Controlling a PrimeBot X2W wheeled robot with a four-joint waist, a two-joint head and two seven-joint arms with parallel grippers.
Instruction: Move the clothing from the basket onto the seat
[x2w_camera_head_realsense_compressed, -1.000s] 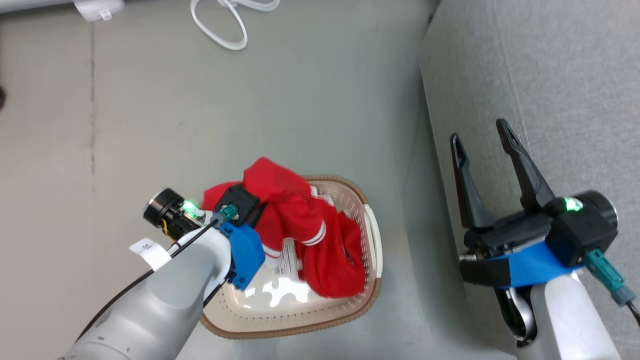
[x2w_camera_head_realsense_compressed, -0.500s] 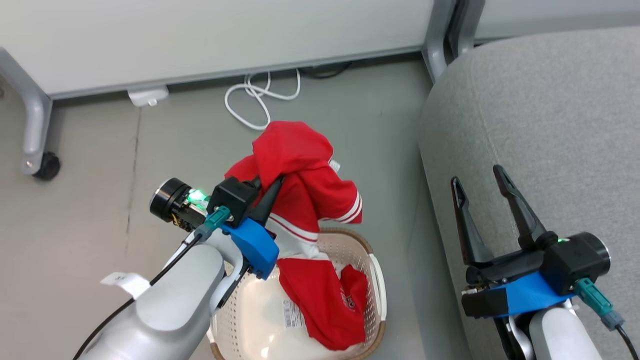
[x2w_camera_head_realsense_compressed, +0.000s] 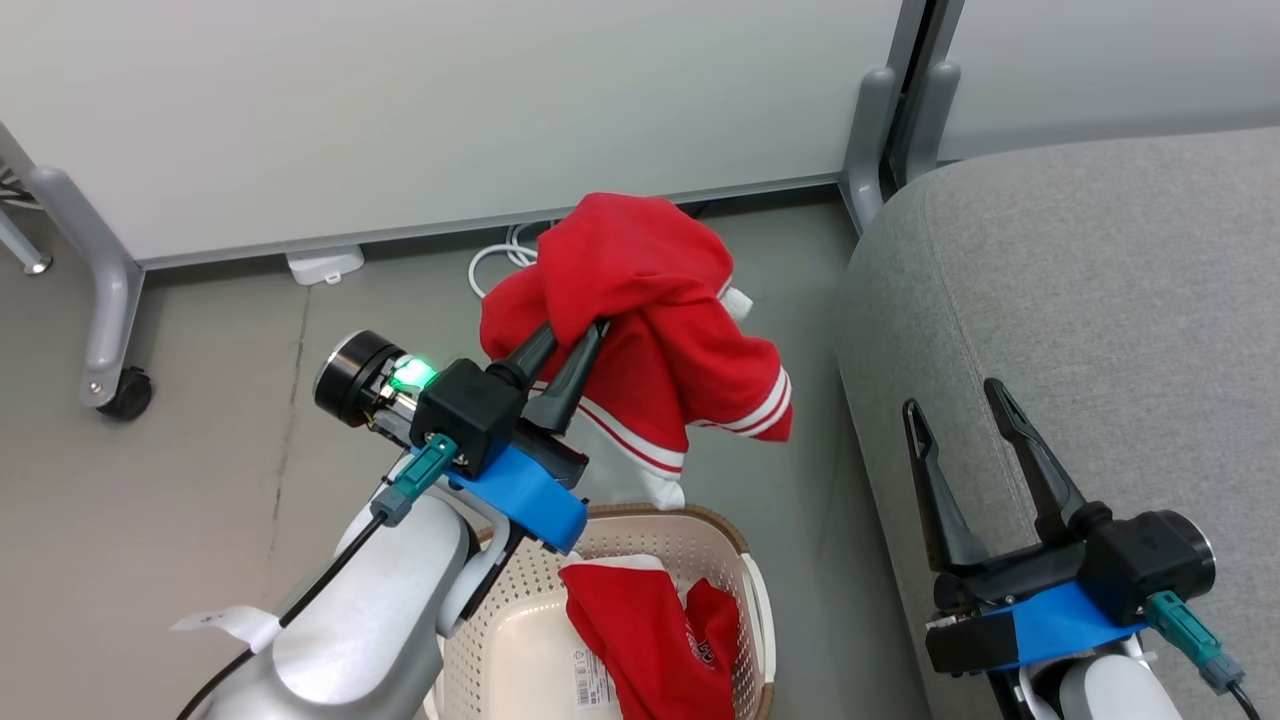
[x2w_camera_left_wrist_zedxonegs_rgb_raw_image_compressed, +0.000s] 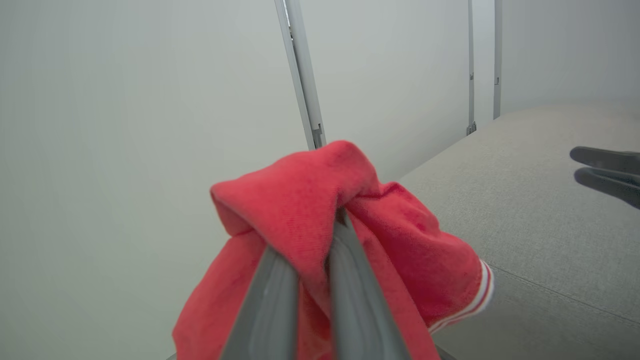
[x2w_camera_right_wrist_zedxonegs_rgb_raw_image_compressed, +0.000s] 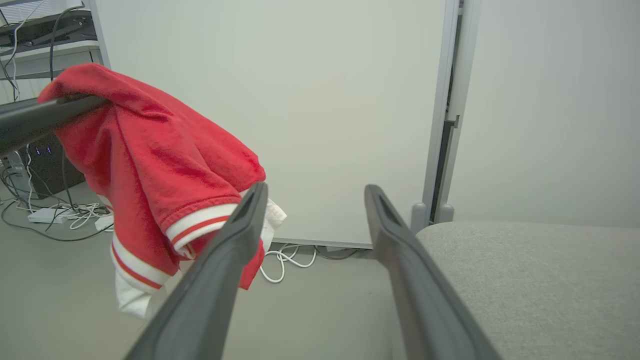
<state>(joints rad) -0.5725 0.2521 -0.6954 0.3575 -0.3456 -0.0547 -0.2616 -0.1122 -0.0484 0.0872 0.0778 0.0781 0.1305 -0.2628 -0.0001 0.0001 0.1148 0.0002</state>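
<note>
Holding one red top (x2w_camera_head_realsense_compressed: 650, 290) up in the air, the left hand (x2w_camera_head_realsense_compressed: 575, 332) is pinching a fold of it tight between its two long dark fingers. The top is hanging above the far end of the basket (x2w_camera_head_realsense_compressed: 700, 555) and the floor (x2w_camera_head_realsense_compressed: 200, 480). It is not touching the seat (x2w_camera_head_realsense_compressed: 1100, 300) yet. So the job is only getting going, because no clothing is lying on the seat. A second red piece (x2w_camera_head_realsense_compressed: 640, 630) is sitting down in the basket, bunched against one side. The right hand (x2w_camera_head_realsense_compressed: 952, 395) is hanging over the front of the seat, with its fingers spread wide apart and nothing between them.

There are two big steps left, I am guessing. The top is needing a ride across to the seat and a drop there, and then the second piece is needing the same.

The top is looking soft and thick, a bit fuzzy up close, and it is drooping in big folds. Its edges are showing white bands with thin red stripes. The basket is looking like hard cream plastic, with rows of little holes in its sides, a brown rim like woven straw and a sticker on its bottom. The seat is looking like rough grey cloth, with round edges and a thin sewn line running across it. The piece in the basket is showing small white marks that may be letters, but they are too tiny to read.
</note>
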